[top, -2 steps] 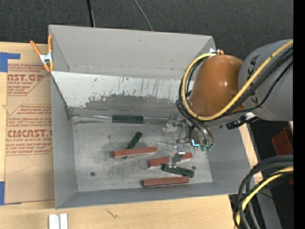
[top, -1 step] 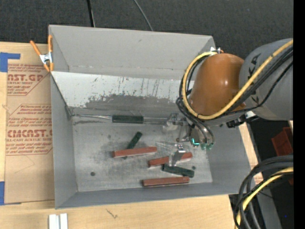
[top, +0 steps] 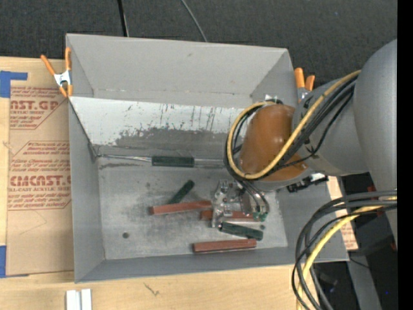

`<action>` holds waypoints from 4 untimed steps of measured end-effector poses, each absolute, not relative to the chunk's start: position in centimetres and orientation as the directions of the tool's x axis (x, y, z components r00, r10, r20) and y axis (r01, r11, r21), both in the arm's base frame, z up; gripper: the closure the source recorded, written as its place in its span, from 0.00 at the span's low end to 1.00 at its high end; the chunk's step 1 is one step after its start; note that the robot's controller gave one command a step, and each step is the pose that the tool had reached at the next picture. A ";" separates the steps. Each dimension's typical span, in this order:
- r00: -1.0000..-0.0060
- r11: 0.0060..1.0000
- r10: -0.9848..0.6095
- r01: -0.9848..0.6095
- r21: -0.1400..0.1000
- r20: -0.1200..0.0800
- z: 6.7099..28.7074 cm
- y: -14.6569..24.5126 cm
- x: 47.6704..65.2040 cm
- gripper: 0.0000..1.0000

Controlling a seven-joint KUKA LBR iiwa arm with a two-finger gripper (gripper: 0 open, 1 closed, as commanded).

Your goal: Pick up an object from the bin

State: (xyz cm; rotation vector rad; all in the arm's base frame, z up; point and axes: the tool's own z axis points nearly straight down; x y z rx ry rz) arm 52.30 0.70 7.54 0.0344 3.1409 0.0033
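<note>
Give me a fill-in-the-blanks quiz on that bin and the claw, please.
1. The back stick, along the far wall, is dark ___.
2. The front stick is ___-brown.
3. The claw is down in the bin, on its ___ side as the camera sees it.
Missing words: green; red; right.

The pincer (top: 233, 206) sits low in the near right part of the grey bin (top: 168, 63), over the right end of a reddish-brown stick (top: 174, 208); a dark green stick (top: 240, 230) lies just beside.
</note>
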 end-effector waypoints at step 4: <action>-0.977 0.977 0.211 0.211 0.000 0.008 21.7 1.4 51.5 1.00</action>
